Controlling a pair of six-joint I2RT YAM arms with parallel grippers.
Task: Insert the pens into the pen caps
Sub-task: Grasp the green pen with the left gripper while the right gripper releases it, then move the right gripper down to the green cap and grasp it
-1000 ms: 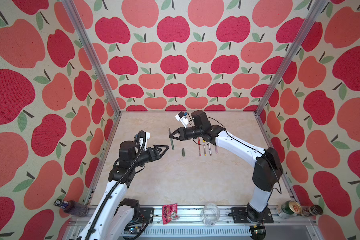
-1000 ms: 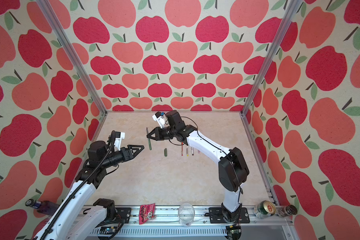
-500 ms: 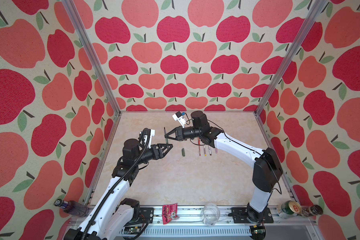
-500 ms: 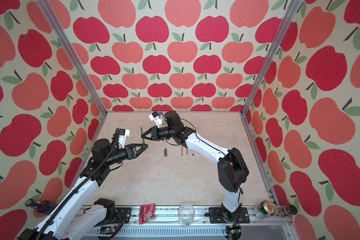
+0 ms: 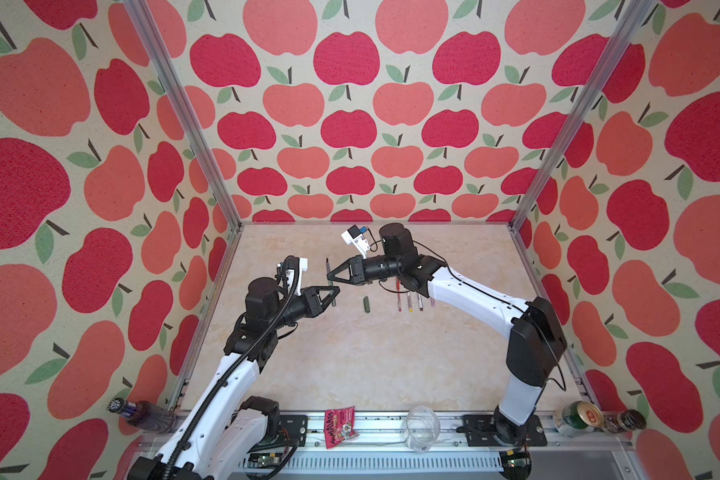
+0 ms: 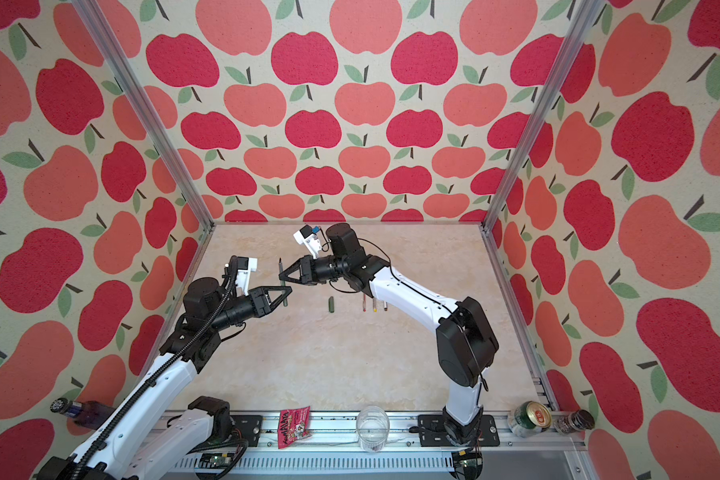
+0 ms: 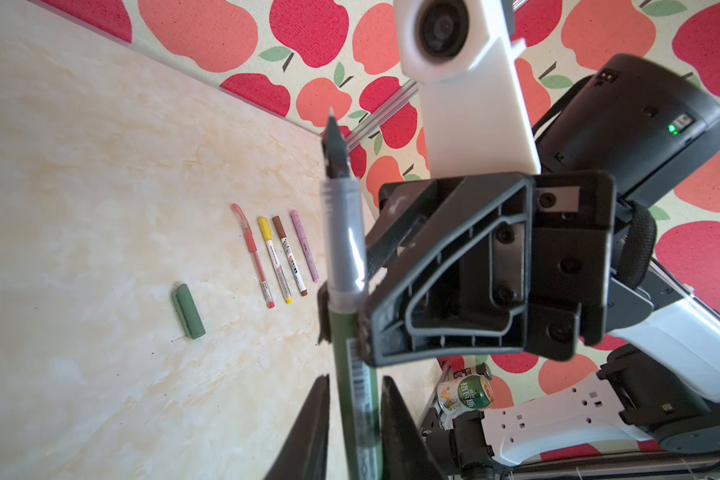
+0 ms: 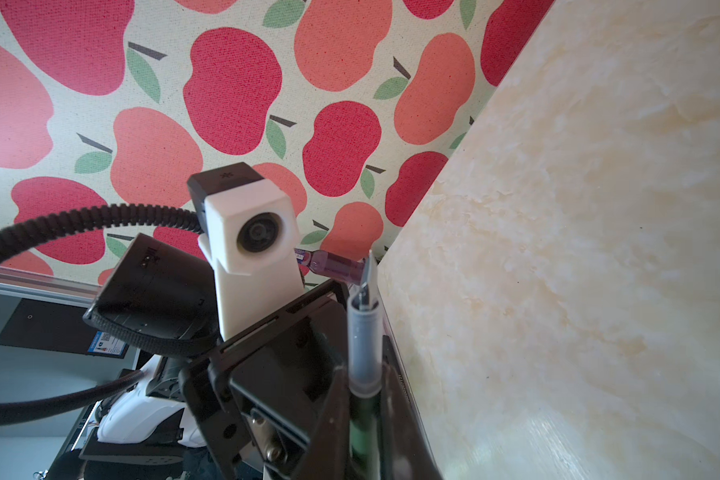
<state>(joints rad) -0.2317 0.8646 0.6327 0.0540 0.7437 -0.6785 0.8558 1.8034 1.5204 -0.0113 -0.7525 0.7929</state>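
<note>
A dark green pen [image 5: 329, 279] [image 6: 282, 279] stands upright above the table with its nib bare and pointing up. My right gripper [image 5: 330, 277] [image 8: 364, 374] is shut on the pen [image 8: 362, 345] at mid-barrel. My left gripper [image 5: 336, 292] [image 7: 356, 378] is closing on the same pen [image 7: 344, 249] just below. Its dark green pen cap [image 5: 366, 304] [image 7: 188, 311] lies on the table, to the right of the grippers. Further right lie a red pen [image 7: 253, 255], a yellow-ended one [image 7: 274, 259], a brown-ended one [image 7: 289, 255] and a lilac one [image 7: 304, 245], side by side with their caps on.
Along the front rail lie a red snack packet [image 5: 339, 420], a clear cup [image 5: 422, 422], a green can [image 5: 578, 417] and a small jar [image 5: 626, 420]. A bottle [image 5: 142, 413] lies at the front left corner. Apple-print walls close in three sides of the table.
My left gripper has started closing its jaws on the pen's lower barrel. My right gripper has shifted slightly left with the pen still in it.
</note>
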